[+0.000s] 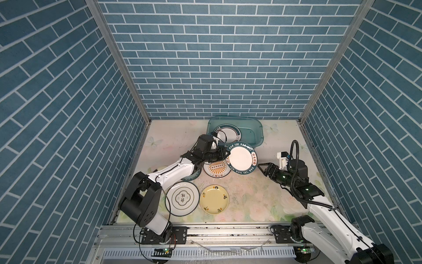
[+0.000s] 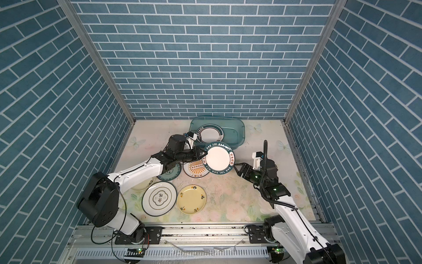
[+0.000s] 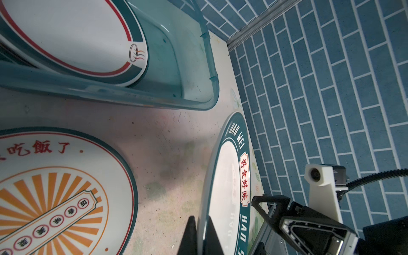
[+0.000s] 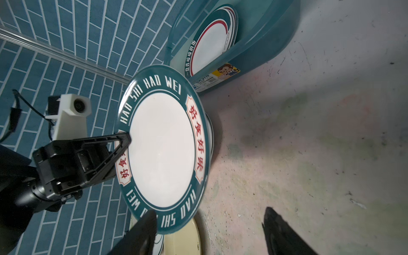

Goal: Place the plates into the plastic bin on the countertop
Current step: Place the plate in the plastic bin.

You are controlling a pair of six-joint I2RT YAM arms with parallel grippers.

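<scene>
Left gripper (image 1: 225, 155): fingers pinched narrow on the rim of the HAO SHI HAO WEI plate (image 1: 241, 160), one finger on each face. The left wrist view shows the rim wedged between the two dark fingertips (image 3: 192, 231).

HAO SHI HAO WEI plate: white centre, teal lettered rim with red characters. It is lifted off the countertop (image 1: 251, 194) and tilted, its face turned up toward the top views. It hangs just in front of the plastic bin (image 1: 259, 134), outside it, and in both top views it overlaps the orange sunburst plate (image 1: 214, 170) lying flat below.

Right gripper (image 1: 261, 168): fingers spread wide, holding nothing. It sits just beside the rim of the held plate, opposite the left gripper's grip. In the right wrist view one finger (image 4: 143, 231) overlaps the plate's edge; I cannot tell whether it touches.

Plastic bin: translucent teal, against the back wall. A teal-and-red-rimmed plate (image 1: 228, 133) is already inside, at the end nearer the left arm; the other end is bare.

On the countertop, near the front:
- pale yellow plate (image 1: 214, 199)
- white plate with a dark emblem (image 1: 182, 198), just beside the yellow one
- teal floral plate (image 2: 170, 173), partly hidden under the left arm
- a cream plate (image 2: 143, 185), mostly hidden under the same arm
</scene>
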